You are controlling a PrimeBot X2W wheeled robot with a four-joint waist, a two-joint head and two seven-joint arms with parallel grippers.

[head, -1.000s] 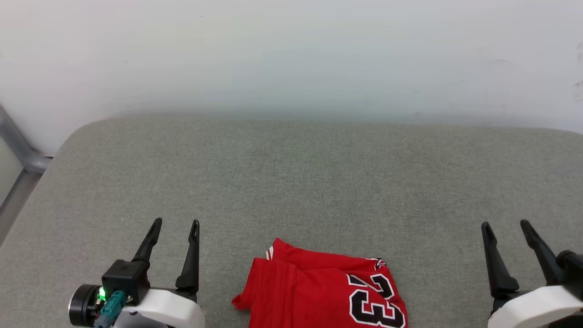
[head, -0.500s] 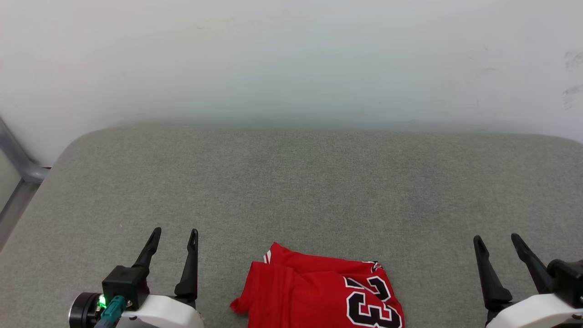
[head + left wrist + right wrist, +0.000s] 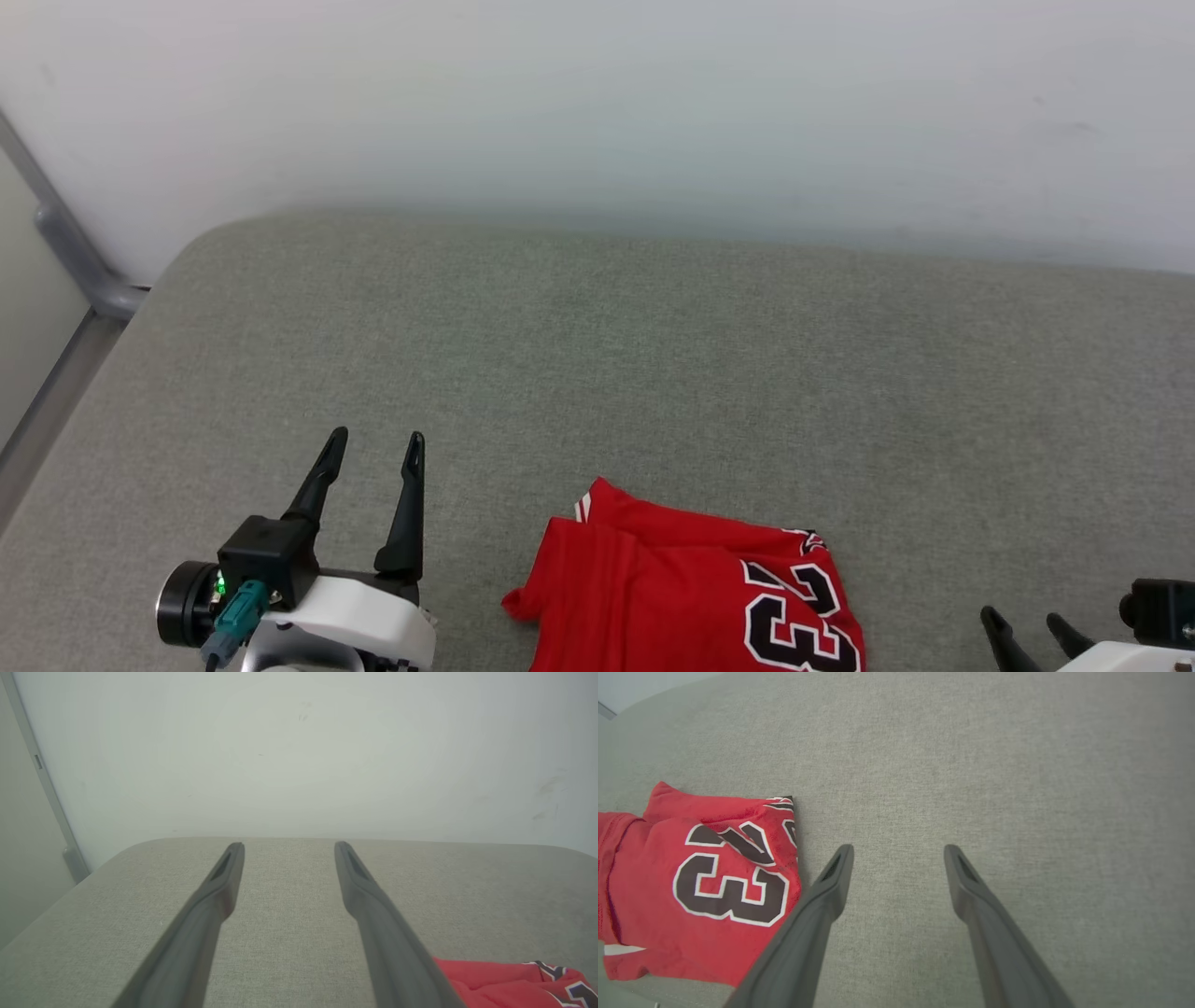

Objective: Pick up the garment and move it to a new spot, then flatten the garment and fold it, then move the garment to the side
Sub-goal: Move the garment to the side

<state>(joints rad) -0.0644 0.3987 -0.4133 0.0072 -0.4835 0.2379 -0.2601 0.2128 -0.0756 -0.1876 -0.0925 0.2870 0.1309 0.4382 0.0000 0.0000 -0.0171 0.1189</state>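
Before me on the grey padded surface, the garment lies bunched and folded over itself near the front edge, between my two arms. Its red cloth shows the black, white-edged "23" on its right part and a bit of striped trim at its far left corner. My left gripper sits to the left of it, apart from the cloth, with the jaws spread and nothing between them, the fingers pointing toward the pale wall. Along my left wrist view the left gripper frames bare grey fabric, and the garment shows at the lower right. My right gripper shows low at the right corner, well apart from the shirt. From my right wrist the right gripper stands released over bare padding, with the garment just beside its left finger; whether that finger touches the cloth I cannot tell. A grey metal rail runs down the wall at the far left.
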